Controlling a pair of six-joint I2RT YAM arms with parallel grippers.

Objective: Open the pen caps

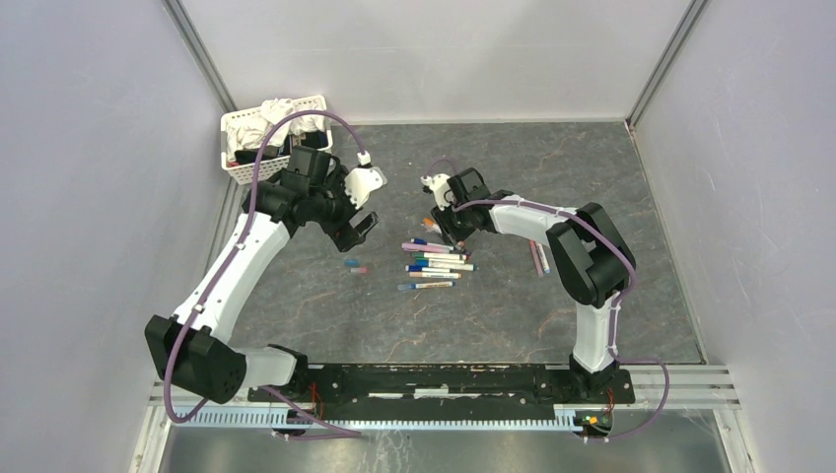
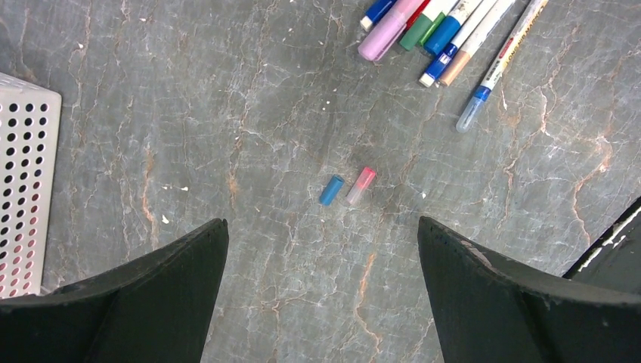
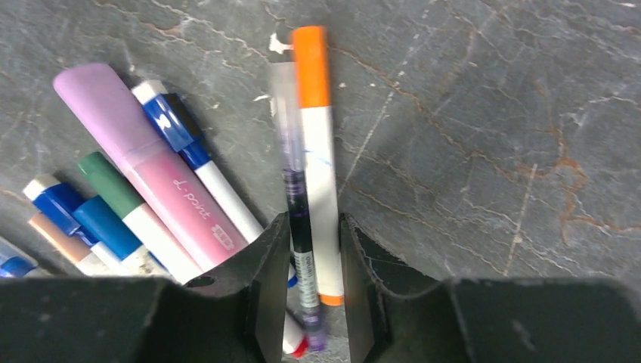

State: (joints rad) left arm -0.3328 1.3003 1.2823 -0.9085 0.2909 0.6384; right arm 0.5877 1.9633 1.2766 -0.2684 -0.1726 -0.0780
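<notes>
Grey veined table [image 1: 592, 177], boxed in by pale walls, carries everything here.

The right gripper [image 3: 316, 223] has its fingers [image 3: 264, 280] drawn narrow. They pinch two pens lying flush side by side, one finger against each. Against the left one is a clear pen [image 3: 291, 166] with purple ink. Against the right one is the white barrel of an orange-capped pen [image 3: 321, 197]. The orange cap [image 3: 311, 64] is still on, at the far end of that barrel, well beyond the fingertips. Just left of the pinch lies a fan of capped pens. It holds a pink highlighter [image 3: 178, 200] with a lilac cap [image 3: 98, 98], a pen with a dark blue cap [image 3: 172, 121], one with a green cap [image 3: 106, 178], and more blue ones at the frame edge.

The left gripper [image 2: 321, 227] hangs above the table with its fingers [image 2: 174, 280] spread wide, holding nothing. Ahead of the gap, roughly centred between the tips and apart from both, two loose caps lie on the stone. They are a blue cap [image 2: 331, 190] and a pink cap [image 2: 361, 186], just beside each other. Farther out, at the upper right of that view, are the ends of the pen cluster. A white perforated basket [image 2: 26, 151] sits at the far left.
</notes>
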